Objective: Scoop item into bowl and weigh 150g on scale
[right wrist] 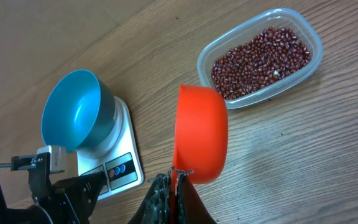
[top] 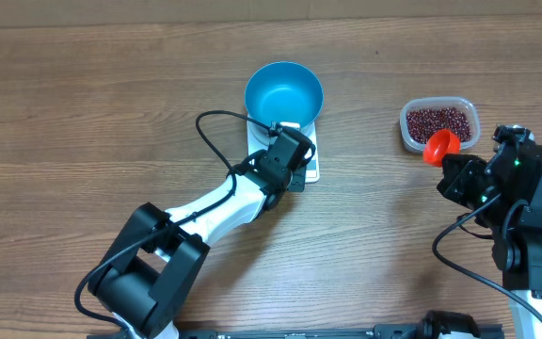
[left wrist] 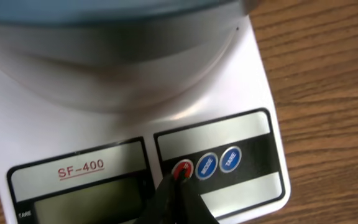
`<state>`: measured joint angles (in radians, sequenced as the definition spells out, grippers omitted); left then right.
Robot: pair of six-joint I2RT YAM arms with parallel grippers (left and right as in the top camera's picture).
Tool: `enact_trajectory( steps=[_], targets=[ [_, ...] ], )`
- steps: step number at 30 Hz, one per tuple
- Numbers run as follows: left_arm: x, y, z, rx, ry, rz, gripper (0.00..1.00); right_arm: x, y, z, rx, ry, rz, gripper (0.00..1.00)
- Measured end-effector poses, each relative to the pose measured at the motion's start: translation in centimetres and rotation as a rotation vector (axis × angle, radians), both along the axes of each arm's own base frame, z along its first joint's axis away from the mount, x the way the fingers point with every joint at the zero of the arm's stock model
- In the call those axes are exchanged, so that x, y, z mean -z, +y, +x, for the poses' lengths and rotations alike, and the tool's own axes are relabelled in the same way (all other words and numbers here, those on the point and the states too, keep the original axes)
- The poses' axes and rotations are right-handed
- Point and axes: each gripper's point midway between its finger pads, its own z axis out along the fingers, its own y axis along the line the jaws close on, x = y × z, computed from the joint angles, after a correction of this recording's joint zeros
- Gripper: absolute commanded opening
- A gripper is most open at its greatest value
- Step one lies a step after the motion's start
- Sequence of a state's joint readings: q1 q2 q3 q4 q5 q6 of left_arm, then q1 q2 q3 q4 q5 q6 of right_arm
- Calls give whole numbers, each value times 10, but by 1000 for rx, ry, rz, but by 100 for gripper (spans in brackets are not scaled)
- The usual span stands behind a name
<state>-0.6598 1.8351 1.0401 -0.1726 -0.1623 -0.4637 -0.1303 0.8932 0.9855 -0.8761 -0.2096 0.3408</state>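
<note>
Wood table (top: 83,94), empty bowl (top: 283,91) sitting on the scale (left wrist: 253,93). Your left claw (left wrist: 178,180), pressed together, is on the red button (left wrist: 183,168): push straight down, lightly, without nudging the bowl. Right claw (right wrist: 176,180) pinches the scoop (right wrist: 201,134) beside the beans (right wrist: 260,59).

White-and-black left arm (top: 224,202), looping black cables (top: 201,130), green-lit right arm (top: 525,202)

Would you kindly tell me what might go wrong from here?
The left end effector, shut, sits at the red button on the scale; a slip could hit the blue button beside it or shove the scale and bowl. The right end effector pinches the orange scoop by a narrow bit, so it might twist in the beans and spill them over the tub.
</note>
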Motion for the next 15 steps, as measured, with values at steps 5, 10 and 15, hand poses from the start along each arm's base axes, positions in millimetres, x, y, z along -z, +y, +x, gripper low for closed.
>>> enact_trajectory(
  steps=[5,10,15],
  targets=[
    [-1,-1,1,0,-5,-3,4,0,0,0,0,0,0,4],
    [-1,-1,2,-1,-9,-4,4,0,0,0,0,0,0,4],
    [-2,-1,3,-4,-17,-5,4,0,0,0,0,1,0,4]
  ],
)
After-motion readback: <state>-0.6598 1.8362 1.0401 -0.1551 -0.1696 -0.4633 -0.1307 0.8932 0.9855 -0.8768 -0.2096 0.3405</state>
